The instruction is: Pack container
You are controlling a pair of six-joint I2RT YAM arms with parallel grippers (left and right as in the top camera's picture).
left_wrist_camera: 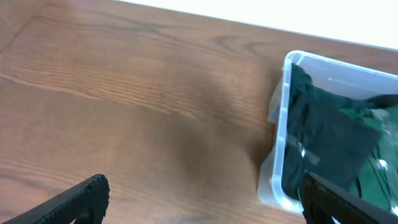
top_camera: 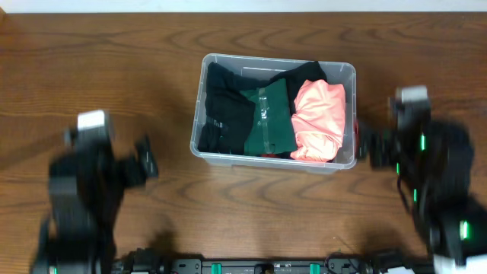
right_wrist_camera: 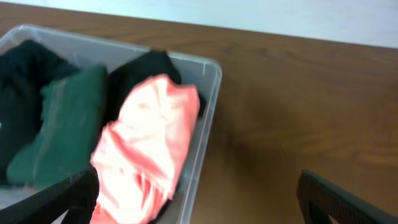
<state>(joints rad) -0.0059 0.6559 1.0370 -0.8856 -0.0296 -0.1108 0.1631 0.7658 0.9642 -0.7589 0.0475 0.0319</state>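
Observation:
The clear plastic container (top_camera: 348, 72) stands at the middle of the table and holds a black garment (top_camera: 221, 110), a dark green garment (top_camera: 266, 118) and a pink garment (top_camera: 319, 118). My left gripper (top_camera: 146, 164) is open and empty, to the left of the container's front corner. In the left wrist view the container (left_wrist_camera: 281, 134) sits at the right with the dark garments (left_wrist_camera: 329, 134) inside. My right gripper (top_camera: 367, 146) is open and empty beside the container's right wall. The right wrist view shows the container's rim (right_wrist_camera: 208, 134) and the pink garment (right_wrist_camera: 149, 149).
The wooden table (top_camera: 99, 61) runs all around the container. Both arms (top_camera: 76, 205) (top_camera: 437, 175) are blurred at the front left and right. A black bar (top_camera: 259, 266) lies along the front edge.

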